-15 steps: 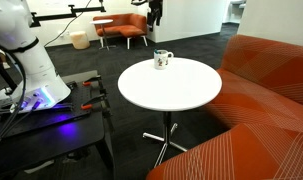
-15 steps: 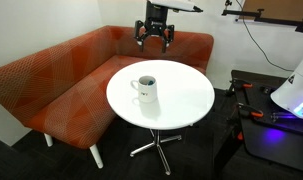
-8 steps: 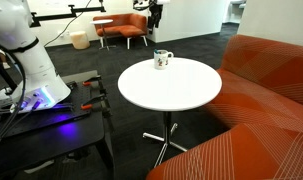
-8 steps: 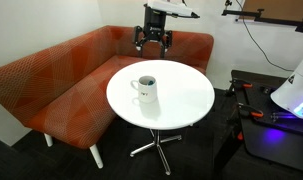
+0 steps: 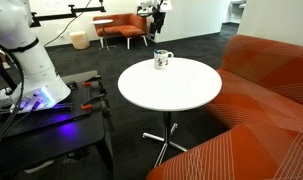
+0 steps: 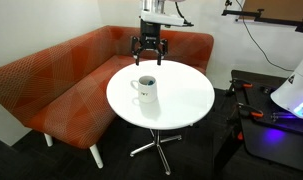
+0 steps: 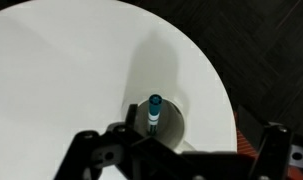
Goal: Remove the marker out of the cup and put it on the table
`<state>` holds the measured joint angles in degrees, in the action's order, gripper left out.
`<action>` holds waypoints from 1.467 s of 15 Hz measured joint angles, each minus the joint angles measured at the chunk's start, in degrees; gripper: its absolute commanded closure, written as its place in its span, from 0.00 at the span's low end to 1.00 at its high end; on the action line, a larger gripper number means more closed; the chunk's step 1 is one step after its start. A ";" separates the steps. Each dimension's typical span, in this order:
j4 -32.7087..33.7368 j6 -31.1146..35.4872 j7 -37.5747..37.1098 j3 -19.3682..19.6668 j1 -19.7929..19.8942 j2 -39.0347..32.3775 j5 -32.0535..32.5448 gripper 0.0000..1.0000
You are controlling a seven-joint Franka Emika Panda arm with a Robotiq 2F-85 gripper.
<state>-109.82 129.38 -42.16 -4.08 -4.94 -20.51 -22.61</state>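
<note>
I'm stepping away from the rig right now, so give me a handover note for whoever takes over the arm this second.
Arm: the black Robotiq gripper hangs in the air with jaws open and empty, apart from the small white mug with a side handle.
Things: the thin blue-teal marker stands in the mug. The mug is upright on the round white-topped table.
Done: nothing grasped yet.
Left: lower over the mug, grip the marker, lift it out, lay it on the table.

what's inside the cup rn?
The marker stands in the cup, teal end up, as the wrist view shows. Its lower part and the cup's floor are covered, so anything else inside cannot be told.
</note>
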 measured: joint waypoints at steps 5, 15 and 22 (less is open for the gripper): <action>0.97 -0.68 -2.15 0.86 -0.15 -1.06 0.33 0.00; 1.44 -5.27 6.70 1.25 2.44 -2.60 -3.73 0.00; 3.89 -5.27 10.15 1.16 2.87 -6.74 -8.03 0.07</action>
<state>-105.93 124.12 -32.01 -2.92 -2.07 -27.25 -30.64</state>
